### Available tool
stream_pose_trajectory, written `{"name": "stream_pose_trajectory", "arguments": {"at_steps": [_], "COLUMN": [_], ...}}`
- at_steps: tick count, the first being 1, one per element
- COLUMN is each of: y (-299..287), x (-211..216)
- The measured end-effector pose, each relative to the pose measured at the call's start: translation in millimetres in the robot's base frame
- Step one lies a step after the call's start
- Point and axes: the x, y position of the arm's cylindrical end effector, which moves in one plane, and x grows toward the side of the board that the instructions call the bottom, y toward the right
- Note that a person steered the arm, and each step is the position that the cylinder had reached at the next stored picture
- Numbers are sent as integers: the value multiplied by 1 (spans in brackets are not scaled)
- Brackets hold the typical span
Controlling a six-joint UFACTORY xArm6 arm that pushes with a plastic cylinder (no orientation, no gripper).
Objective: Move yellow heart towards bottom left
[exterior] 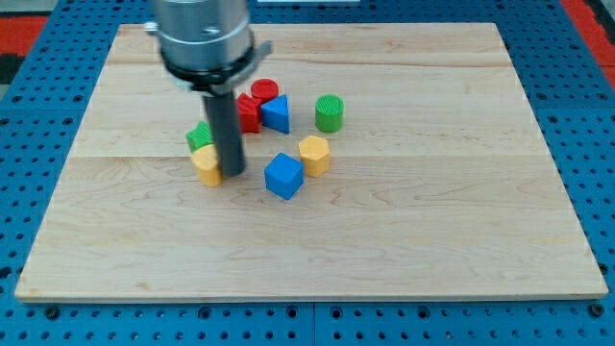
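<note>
The yellow heart [205, 163] lies left of the board's middle, partly hidden by my rod. My tip [232, 174] rests on the board touching the heart's right side. A green block [200, 135] sits just above the heart, touching it. A blue cube [283, 176] lies to the right of my tip, and a yellow hexagonal block [314, 155] sits beyond it.
A red block [249, 115], a red cylinder [264, 92] and a blue block [277, 114] cluster above the tip. A green cylinder [330, 113] stands further right. The wooden board [432, 240] lies on a blue perforated table.
</note>
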Motion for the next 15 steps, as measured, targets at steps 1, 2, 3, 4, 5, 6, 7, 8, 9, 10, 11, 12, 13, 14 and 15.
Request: {"name": "stream_pose_trajectory", "arguments": {"at_steps": [1,2,3,4,5,6,7,8,9,10,11,12,13,14,15], "y": [-31,-30,-53,-81,-79,-64,-64,-64,-57,-15,1,-1,-13,-31,-46], "x": [0,-15,-48,-46,-31,-29,2,20,28,17,34,55,54,35,35]}}
